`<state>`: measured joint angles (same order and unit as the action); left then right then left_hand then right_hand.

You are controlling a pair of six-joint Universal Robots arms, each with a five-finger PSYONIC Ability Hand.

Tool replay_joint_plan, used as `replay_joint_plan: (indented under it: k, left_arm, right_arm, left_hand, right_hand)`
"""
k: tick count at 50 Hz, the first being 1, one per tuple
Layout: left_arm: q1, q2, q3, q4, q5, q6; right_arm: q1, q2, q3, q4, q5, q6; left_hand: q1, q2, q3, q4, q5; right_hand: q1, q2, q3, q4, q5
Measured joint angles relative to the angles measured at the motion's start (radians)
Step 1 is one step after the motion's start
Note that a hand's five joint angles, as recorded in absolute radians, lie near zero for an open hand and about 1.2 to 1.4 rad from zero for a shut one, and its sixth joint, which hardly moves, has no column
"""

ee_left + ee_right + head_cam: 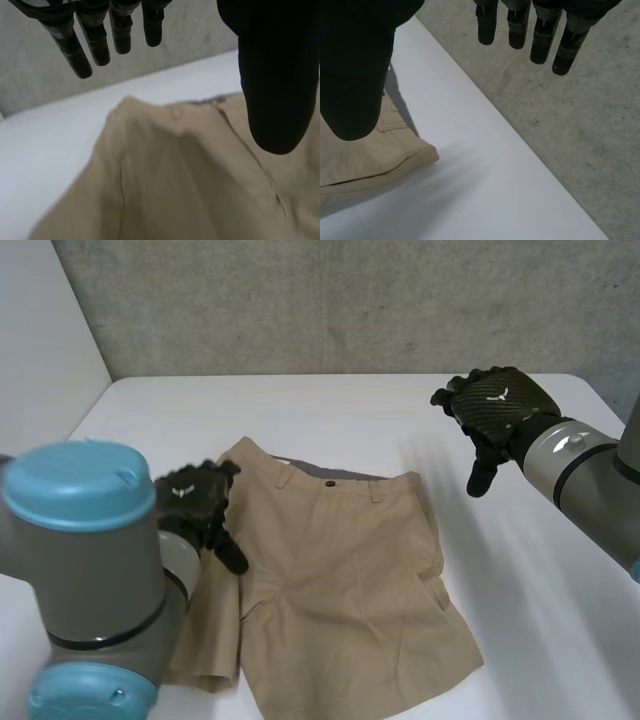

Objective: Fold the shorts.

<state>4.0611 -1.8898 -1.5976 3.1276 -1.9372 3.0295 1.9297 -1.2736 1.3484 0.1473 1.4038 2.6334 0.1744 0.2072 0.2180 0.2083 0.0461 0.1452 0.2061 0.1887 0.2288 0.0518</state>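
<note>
Hanging with fingers and thumb apart, empty, the left hand (195, 502) is over the left side of the tan shorts (340, 590). They lie flat on the white table (540, 590). The right hand (497, 405), also spread and empty, is above the table near the waistband's right corner.
</note>
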Motion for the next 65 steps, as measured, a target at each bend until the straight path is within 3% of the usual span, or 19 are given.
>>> replay_joint_plan:
  k: [6,14,20,21,25,30,33,35,39,47,52,60,64,65]
  left_arm:
    - [-0.006,-0.059,-0.04,0.043,-0.058,-0.042]
    - [-0.006,-0.111,-0.07,0.129,-0.126,-0.03]
    - [0.004,-0.147,-0.071,0.152,-0.132,-0.025]
    - [0.008,-0.151,-0.071,0.16,-0.132,-0.025]
    - [0.016,-0.153,-0.07,0.178,-0.13,-0.024]
    - [0.029,-0.152,-0.06,0.208,-0.125,0.005]
    - [0.042,-0.155,-0.04,0.239,-0.117,0.063]
    - [0.045,-0.156,-0.035,0.249,-0.114,0.079]
    - [0.061,-0.169,0.0,0.302,-0.092,0.158]
    - [0.113,-0.235,0.197,0.447,0.028,0.347]
    - [0.134,-0.282,0.337,0.493,0.099,0.389]
    - [0.151,-0.409,0.546,0.559,0.236,0.406]
    - [0.17,-0.457,0.57,0.594,0.268,0.421]
    - [0.181,-0.479,0.573,0.612,0.278,0.436]
  right_arm:
    - [-0.002,0.024,0.0,-0.002,-0.006,-0.018]
    - [-0.011,0.087,0.017,0.001,-0.102,-0.182]
    - [-0.008,0.152,0.037,0.014,-0.195,-0.272]
    - [-0.006,0.166,0.043,0.02,-0.211,-0.28]
    - [-0.005,0.186,0.051,0.028,-0.235,-0.289]
    - [-0.001,0.201,0.073,0.036,-0.276,-0.288]
    - [0.001,0.201,0.085,0.037,-0.296,-0.281]
    - [0.002,0.2,0.086,0.036,-0.298,-0.278]
    - [0.002,0.192,0.093,0.033,-0.308,-0.249]
    - [0.008,0.104,0.12,0.028,-0.31,-0.105]
    - [0.037,0.057,0.16,0.028,-0.311,-0.041]
    - [0.191,0.036,0.228,0.007,-0.324,0.05]
    - [0.225,0.041,0.226,-0.021,-0.315,0.099]
    - [0.231,0.044,0.221,-0.038,-0.304,0.125]
  left_hand:
    - [0.0,0.0,0.0,0.0,0.0]
    - [0.111,0.069,0.054,0.068,0.061]
    - [0.335,0.275,0.262,0.275,0.262]
    - [0.58,0.5,0.487,0.499,0.477]
    - [0.76,0.718,0.694,0.706,0.681]
    - [0.931,0.941,0.923,0.943,0.914]
    - [0.938,0.983,0.961,0.982,0.936]
    - [0.938,0.983,0.961,0.982,0.936]
    - [0.938,0.985,0.964,0.982,0.936]
    - [0.939,0.987,0.97,0.982,0.936]
    - [0.939,0.988,0.973,0.986,0.936]
    - [0.939,0.988,0.973,0.986,0.936]
    - [0.927,0.931,0.919,0.936,0.916]
    - [0.869,0.86,0.848,0.858,0.848]
  right_hand:
    - [0.0,0.0,0.0,0.0,0.0]
    - [0.0,0.0,0.0,0.0,0.0]
    - [0.0,0.0,0.0,0.0,0.0]
    - [0.006,0.003,0.004,0.001,0.001]
    - [0.063,0.041,0.059,0.015,0.031]
    - [0.402,0.417,0.413,0.372,0.349]
    - [0.793,0.929,0.934,0.893,0.864]
    - [0.807,0.958,0.968,0.935,0.91]
    - [0.809,0.967,0.987,0.957,0.935]
    - [0.809,0.967,0.987,0.957,0.94]
    - [0.839,0.967,0.987,0.957,0.944]
    - [0.839,0.967,0.987,0.959,0.946]
    - [0.618,0.691,0.713,0.701,0.703]
    - [0.466,0.51,0.532,0.494,0.504]
